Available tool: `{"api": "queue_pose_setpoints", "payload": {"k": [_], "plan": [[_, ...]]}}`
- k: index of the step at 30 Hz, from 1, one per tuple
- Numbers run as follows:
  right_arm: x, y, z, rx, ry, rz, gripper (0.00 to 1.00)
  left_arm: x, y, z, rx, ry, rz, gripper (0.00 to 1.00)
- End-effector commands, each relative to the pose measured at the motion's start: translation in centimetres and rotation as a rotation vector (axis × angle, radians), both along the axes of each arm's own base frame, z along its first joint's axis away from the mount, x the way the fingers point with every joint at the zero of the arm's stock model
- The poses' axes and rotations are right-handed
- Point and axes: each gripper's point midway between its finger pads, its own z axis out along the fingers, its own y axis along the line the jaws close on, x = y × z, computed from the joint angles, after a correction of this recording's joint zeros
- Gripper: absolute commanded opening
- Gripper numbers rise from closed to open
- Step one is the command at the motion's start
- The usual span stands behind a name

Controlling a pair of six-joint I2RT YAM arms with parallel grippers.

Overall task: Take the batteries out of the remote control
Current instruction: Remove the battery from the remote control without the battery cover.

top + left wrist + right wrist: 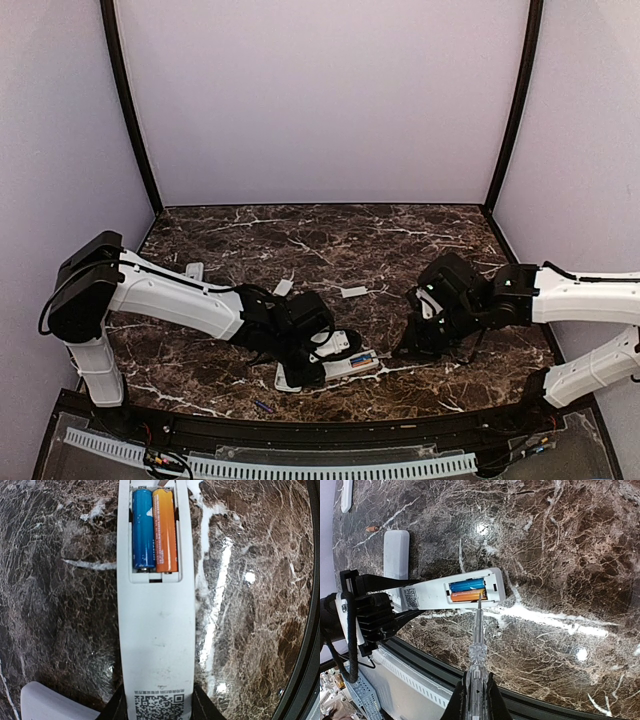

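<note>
A white remote control (156, 630) lies back-up on the marble table, its battery bay open. A blue battery (143, 530) and an orange battery (165, 532) sit side by side in the bay. My left gripper (158, 705) is shut on the remote's QR-code end. In the top view the left gripper (318, 352) holds the remote (355, 365) near the front edge. My right gripper (476, 695) is shut on a clear pointed tool (477, 640). The tool's tip touches the orange battery (467, 596), beside the blue battery (467, 585). The right gripper (418, 340) stands right of the remote.
A second white remote (396, 554) lies beside the held one. A loose orange battery (371, 529) lies past it. Small white covers (353, 292) (284, 287) (195, 270) lie mid-table. A small bluish cell (263, 406) lies by the black front rim (320, 425).
</note>
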Motion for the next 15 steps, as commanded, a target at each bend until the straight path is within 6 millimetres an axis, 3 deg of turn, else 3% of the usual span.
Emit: {"api": "queue_pose_setpoints", "payload": {"k": [1,15], "plan": [[0.29,0.05,0.1,-0.004,-0.021,-0.004,0.0,-0.6,-0.06,-0.68,0.018,0.021,-0.027,0.19],[0.3,-0.16,-0.76,-0.035,-0.013,-0.001,0.0,-0.63,0.07,-0.88,0.025,0.022,-0.028,0.19]]}}
